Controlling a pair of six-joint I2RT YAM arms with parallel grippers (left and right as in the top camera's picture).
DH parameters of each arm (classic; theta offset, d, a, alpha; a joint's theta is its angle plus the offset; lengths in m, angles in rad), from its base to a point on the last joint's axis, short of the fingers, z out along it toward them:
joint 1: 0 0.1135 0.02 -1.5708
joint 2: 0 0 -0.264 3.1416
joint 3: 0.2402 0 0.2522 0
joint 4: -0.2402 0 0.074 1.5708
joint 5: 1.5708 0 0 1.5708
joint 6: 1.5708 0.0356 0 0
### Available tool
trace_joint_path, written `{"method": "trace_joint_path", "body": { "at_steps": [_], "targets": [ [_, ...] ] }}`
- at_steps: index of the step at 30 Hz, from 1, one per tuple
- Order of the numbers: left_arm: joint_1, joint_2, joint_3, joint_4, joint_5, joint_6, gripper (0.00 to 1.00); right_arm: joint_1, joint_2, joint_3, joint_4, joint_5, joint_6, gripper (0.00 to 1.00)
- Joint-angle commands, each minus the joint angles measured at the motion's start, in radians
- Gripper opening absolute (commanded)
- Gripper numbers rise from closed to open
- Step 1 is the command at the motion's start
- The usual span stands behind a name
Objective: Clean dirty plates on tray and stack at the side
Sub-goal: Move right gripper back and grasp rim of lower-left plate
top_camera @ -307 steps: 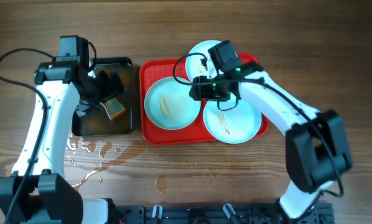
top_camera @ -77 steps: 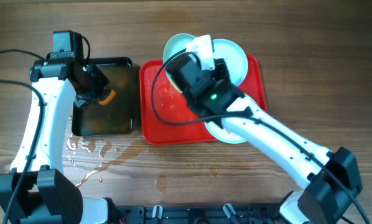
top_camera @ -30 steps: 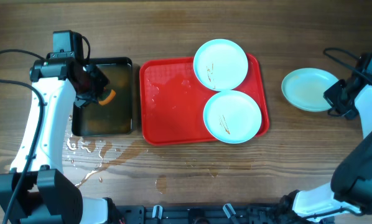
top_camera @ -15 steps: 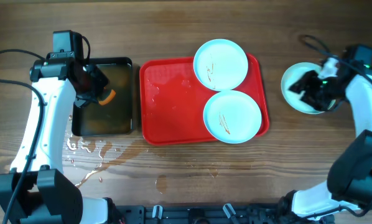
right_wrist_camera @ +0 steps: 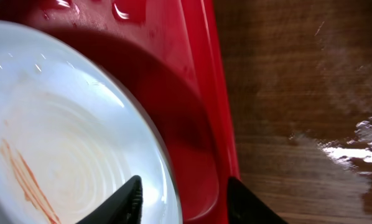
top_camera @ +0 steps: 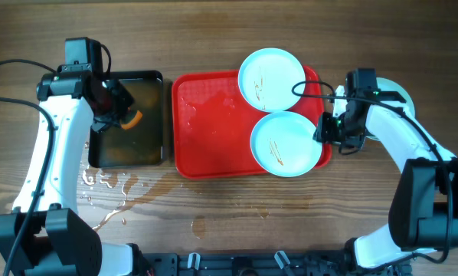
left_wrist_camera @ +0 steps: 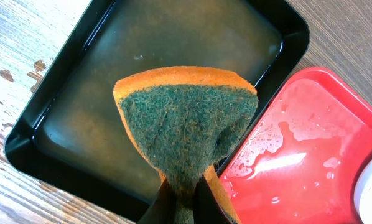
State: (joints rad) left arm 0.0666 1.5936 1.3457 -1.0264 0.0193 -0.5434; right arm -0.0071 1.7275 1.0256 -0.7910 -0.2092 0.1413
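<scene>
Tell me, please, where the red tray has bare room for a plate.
The tray's left half, between the black pan and the two plates, is bare though wet. The right half is crowded: both plates, plus the right claw.

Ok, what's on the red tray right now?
Two plates, the far plate and the near plate, both with orange streaks, sit on the tray, whose bare part is wet. The tray floor under them is covered.

Right claw (right_wrist_camera: 183, 198) back, seemingly astride plate (right_wrist_camera: 61, 140) rim.
</scene>
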Motion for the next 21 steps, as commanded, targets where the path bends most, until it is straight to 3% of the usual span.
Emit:
{"method": "trace_joint_path", "body": {
  "at_steps": [1, 4, 6, 12, 15, 19, 21],
  "targets": [
    [0.003, 0.006, 0.003, 0.006, -0.013, 0.016, 0.04, 0.010, -0.016, -0.046, 0.033, -0.085, -0.066, 0.39],
    [0.003, 0.006, 0.003, 0.005, -0.013, 0.016, 0.04, 0.038, -0.016, -0.084, 0.070, -0.088, -0.060, 0.25],
    [0.003, 0.006, 0.003, 0.005, -0.013, 0.016, 0.04, 0.043, -0.016, -0.084, 0.070, -0.088, -0.060, 0.06],
    [0.003, 0.006, 0.003, 0.004, -0.012, 0.016, 0.04, 0.089, -0.027, -0.013, -0.005, -0.255, -0.042, 0.04],
    [0.003, 0.006, 0.003, 0.004, -0.012, 0.015, 0.04, 0.195, -0.056, 0.026, 0.005, -0.256, 0.103, 0.05],
    [0.003, 0.006, 0.003, 0.005, -0.009, 0.015, 0.04, 0.410, -0.058, 0.046, 0.121, -0.013, 0.578, 0.04],
    [0.003, 0.006, 0.003, 0.005, -0.009, 0.015, 0.04, 0.510, -0.038, 0.046, 0.168, 0.132, 0.726, 0.04]
  ]
}}
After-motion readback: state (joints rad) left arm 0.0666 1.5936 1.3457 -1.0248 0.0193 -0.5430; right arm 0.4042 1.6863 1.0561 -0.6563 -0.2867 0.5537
